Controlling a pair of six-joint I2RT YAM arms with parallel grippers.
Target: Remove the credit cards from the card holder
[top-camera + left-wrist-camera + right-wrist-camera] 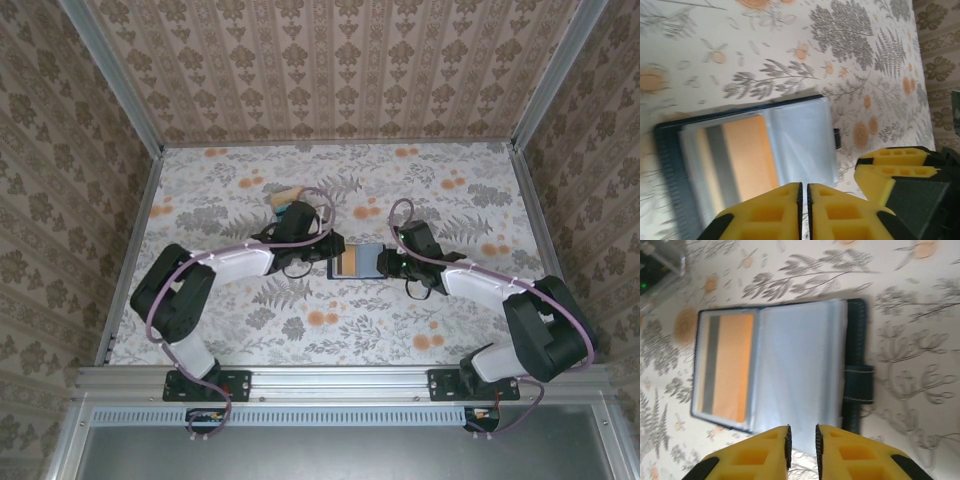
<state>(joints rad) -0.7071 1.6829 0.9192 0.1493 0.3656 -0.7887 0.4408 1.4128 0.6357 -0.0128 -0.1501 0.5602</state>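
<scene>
the card holder (357, 262) lies open and flat near the middle of the flowered counter (300, 330), between the two hands. an orange card (730, 367) with a grey stripe sits in one of its clear pockets (800, 365), on the side away from the closure strap (858, 385). the page next to it looks empty, though the plastic is hazy and a pale card behind it cannot be ruled out.

the left hand (804, 192) is closed, its yellow fingers pressed nearly together at the holder's edge, right over the end of the orange card. the fingers hover well above the holder, touching neither the card nor a pocket lip. the right hand (802, 435) sits at the edge of the empty-looking page with a slim gap between its fingers. it only hovers over the page.

the step in hand looks like moving in to draw the orange card out, with the left hand to pull and the right hand to steady. the next move calls for a real hold on the card's exposed end. then comes a straight pull along the pocket's opening while the right hand pins the holder so it does not slide across the counter. as the left hand holds nothing, it likely needs to reopen and come in lower.
</scene>
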